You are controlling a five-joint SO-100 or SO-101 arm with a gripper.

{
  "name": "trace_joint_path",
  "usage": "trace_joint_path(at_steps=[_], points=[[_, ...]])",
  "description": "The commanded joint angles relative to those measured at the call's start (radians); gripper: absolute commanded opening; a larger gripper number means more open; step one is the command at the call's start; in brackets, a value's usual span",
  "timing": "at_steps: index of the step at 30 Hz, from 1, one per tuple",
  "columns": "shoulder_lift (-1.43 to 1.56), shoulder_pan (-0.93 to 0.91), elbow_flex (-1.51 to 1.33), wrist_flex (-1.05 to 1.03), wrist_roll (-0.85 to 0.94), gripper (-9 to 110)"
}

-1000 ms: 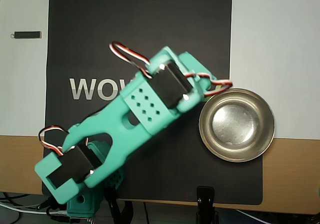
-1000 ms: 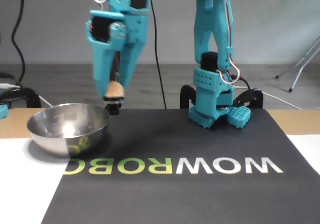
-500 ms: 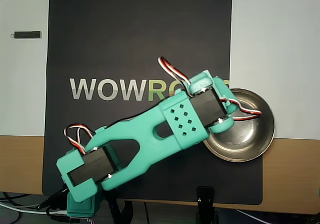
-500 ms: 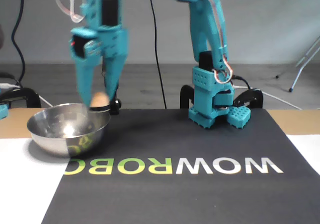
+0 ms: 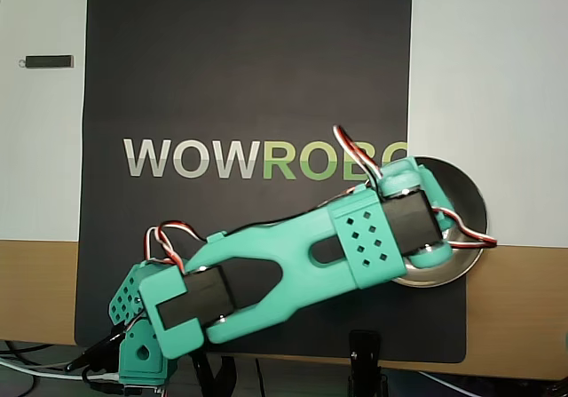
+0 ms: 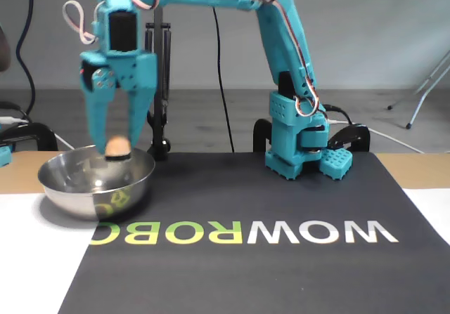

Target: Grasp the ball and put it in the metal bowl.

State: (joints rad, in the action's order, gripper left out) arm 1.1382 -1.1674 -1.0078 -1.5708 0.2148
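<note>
- Gripper (image 6: 114, 147): teal, pointing down over the metal bowl (image 6: 70, 187) in the fixed view; jaws clamped on the ball (image 6: 117, 145).
- Ball: small, tan, held between the fingertips, above the bowl's inside, about level with the rim.
- Metal bowl (image 5: 470, 203): shiny steel, sitting at the edge of the black mat (image 5: 248, 77); in the overhead view the arm (image 5: 293, 264) covers most of it.
- Mat: printed with large lettering.
</note>
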Motion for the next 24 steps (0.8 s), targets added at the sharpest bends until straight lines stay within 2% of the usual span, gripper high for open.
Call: trace_joint_path(at_steps=[1,9,24], points=[[-0.028,-0.015,0.091,0.006,0.006,23],[-0.112,-0.015,0.193,0.006,0.006,24],[-0.118,-0.015,0.196,0.008,0.008,24]])
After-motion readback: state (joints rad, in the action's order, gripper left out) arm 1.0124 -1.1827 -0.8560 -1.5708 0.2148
